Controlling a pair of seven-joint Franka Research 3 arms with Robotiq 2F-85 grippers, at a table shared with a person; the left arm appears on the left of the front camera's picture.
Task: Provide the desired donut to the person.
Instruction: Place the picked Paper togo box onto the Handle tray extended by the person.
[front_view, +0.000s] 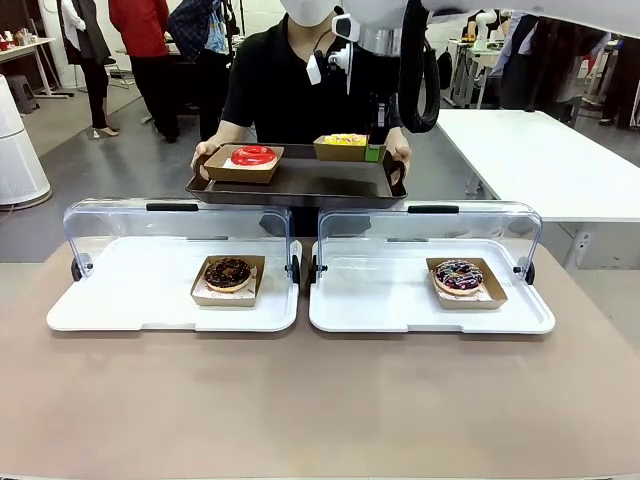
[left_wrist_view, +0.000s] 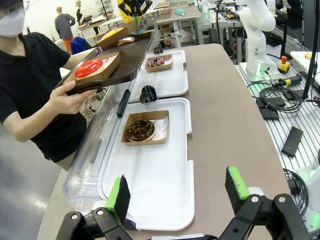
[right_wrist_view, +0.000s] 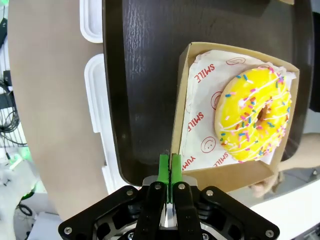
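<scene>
my right gripper (right_wrist_view: 168, 172) is pressed shut on the near wall of the brown cardboard tray holding the yellow-iced donut with coloured sprinkles (right_wrist_view: 255, 114), my two green pads together with only that thin card edge between them. the tray is still held just above the dark wood-grain serving tray (front_view: 300, 180) that the person in the black short-sleeved shirt (front_view: 290, 90) holds with both hands across the table from me, so the donut has already reached the person's side. from my pinch point the donut lies just ahead and off to one side in my wrist view, inside the box on its printed paper; the box's wall runs away from my fingers along the serving tray. beside it on the serving tray rests a red-glazed ring donut in its own cardboard tray (front_view: 250, 157). the relation that matters now, as i judge it, is that the box bottom is still above the serving tray, so I should lower it onto the tray before letting go. my left gripper (left_wrist_view: 176, 192) hangs with its fingers wide apart, holding nothing, over the near end of the left white display tray (left_wrist_view: 160, 200), well away from the handover; the chocolate donut with sprinkles (left_wrist_view: 140, 130) sits ahead of it, and a purple-iced donut (front_view: 458, 276) lies in the right white display tray (front_view: 380, 300).
</scene>
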